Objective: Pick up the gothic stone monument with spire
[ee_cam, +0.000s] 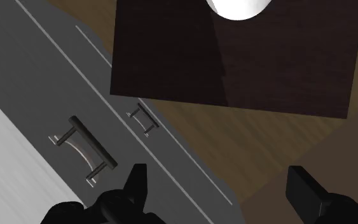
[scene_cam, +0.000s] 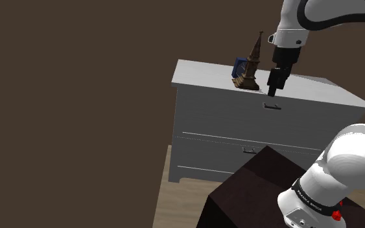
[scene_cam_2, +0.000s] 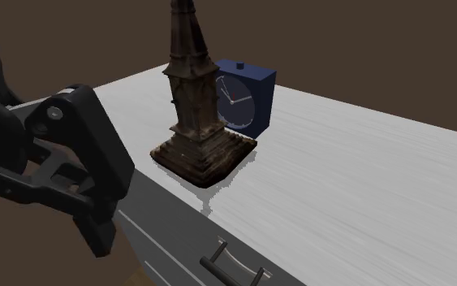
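My gripper [ee_cam: 217,178] is spread wide and holds nothing. The monument [scene_cam_2: 192,97] stands on the dresser [scene_cam_2: 364,179] top, just beside a blue clock [scene_cam_2: 247,97]. I am near it, but I think grabbing and lifting are both left.

The monument [scene_cam_2: 194,122], beside the claw [ee_cam: 219,179], looks like rough, weathered brown stone, pitted and matt. Beyond it from the claw, the clock [scene_cam_2: 257,101] has a smooth dark blue case. The dresser top [scene_cam_2: 364,187] is pale with faint brushed streaks. Below the claw, the drawer handles [ee_cam: 83,151] look like dull metal, the stand [ee_cam: 234,63] shows dark wood grain, and the floor [ee_cam: 234,149] shows lighter wood. The claw itself is matt black.
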